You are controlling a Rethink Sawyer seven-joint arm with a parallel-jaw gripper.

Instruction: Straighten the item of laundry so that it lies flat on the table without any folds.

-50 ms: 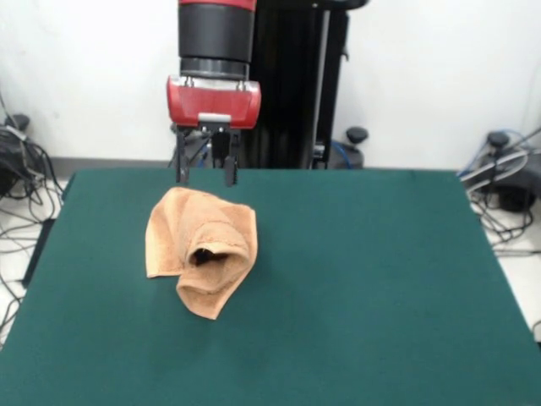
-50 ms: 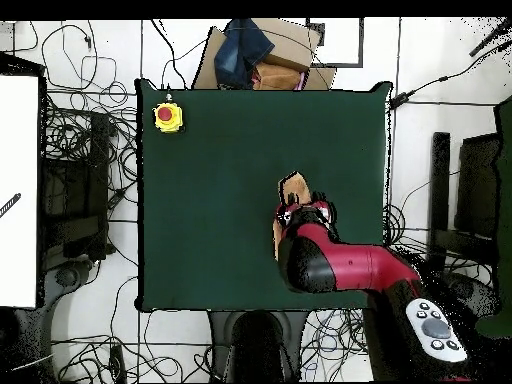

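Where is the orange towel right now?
In the front view, the towel lies crumpled on the left half of the green table, just below the open gripper. In the overhead view the arm hides most of it.

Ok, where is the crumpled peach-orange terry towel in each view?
Front view: peach-orange terry towel left of centre on the dark green felt table, below the open gripper.
Overhead view: right of centre, mostly hidden under the arm; one corner shows.
Shared landmark: the gripper.
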